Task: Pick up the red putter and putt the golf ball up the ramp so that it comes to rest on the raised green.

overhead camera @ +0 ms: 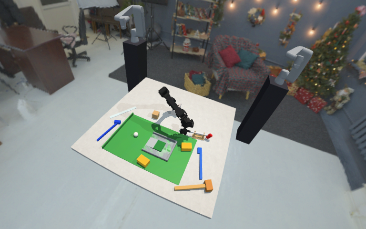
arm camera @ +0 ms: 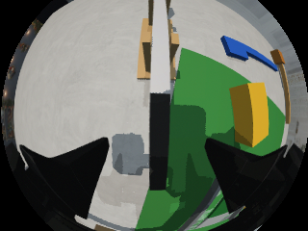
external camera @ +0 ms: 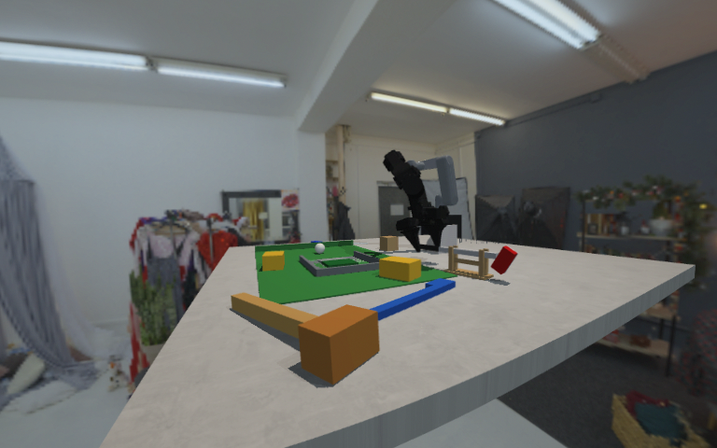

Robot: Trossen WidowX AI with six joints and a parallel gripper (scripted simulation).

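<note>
The red putter's head (overhead camera: 208, 136) (external camera: 503, 259) sticks out past the wooden rack (overhead camera: 198, 137) (arm camera: 143, 67) that bears its pale shaft (arm camera: 160, 58). Its black grip (arm camera: 159, 113) runs down the middle of the wrist view. My gripper (overhead camera: 184, 131) (external camera: 428, 248) (arm camera: 158, 143) is open, with one finger on each side of the grip in the wrist view and nothing held. The white golf ball (overhead camera: 135, 134) (external camera: 319, 247) rests on the green mat (overhead camera: 164, 172) (external camera: 316, 289). The raised green (overhead camera: 159, 145) (external camera: 341, 261) is dark green inside a grey border, with a pale ramp (overhead camera: 151, 142) on its ball side.
Yellow blocks (overhead camera: 186, 146) (overhead camera: 143, 160) (arm camera: 257, 113) stand on the mat. Blue clubs (overhead camera: 200, 163) (overhead camera: 107, 130) lie on both sides of it. An orange mallet (overhead camera: 208, 185) (external camera: 338, 343) lies near a table corner. A wooden cube (overhead camera: 155, 114) and a pale strip (overhead camera: 122, 112) lie beyond the mat.
</note>
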